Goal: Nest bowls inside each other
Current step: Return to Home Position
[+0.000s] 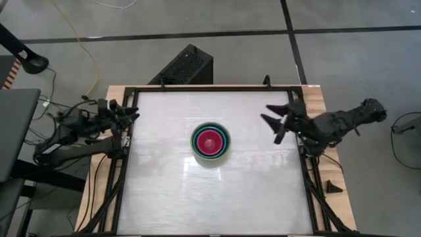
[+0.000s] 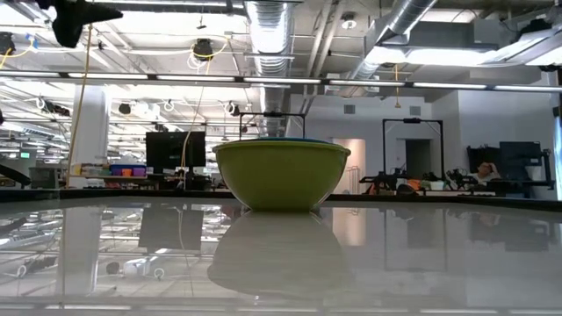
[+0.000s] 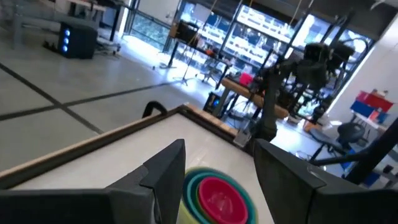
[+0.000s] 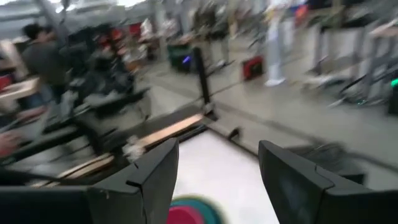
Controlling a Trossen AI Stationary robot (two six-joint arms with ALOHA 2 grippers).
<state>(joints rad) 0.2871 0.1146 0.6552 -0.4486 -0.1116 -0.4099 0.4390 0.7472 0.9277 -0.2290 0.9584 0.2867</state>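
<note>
The bowls (image 1: pixel 210 141) stand nested in one stack at the middle of the table: magenta-pink innermost, then lime-green, teal and light blue rims, the olive-green bowl (image 2: pixel 281 174) outermost with its base on the table. My left gripper (image 1: pixel 131 113) is open at the table's left edge, pointing toward the stack (image 3: pixel 217 196). My right gripper (image 1: pixel 276 122) is open above the table's right side, also facing the stack (image 4: pixel 193 211). Neither touches a bowl.
A black frame (image 1: pixel 210 88) borders the white tabletop. A black box (image 1: pixel 184 66) stands on the floor beyond the far edge. Cables lie left of the table. A small black piece (image 1: pixel 334 187) rests on the wooden margin at the right.
</note>
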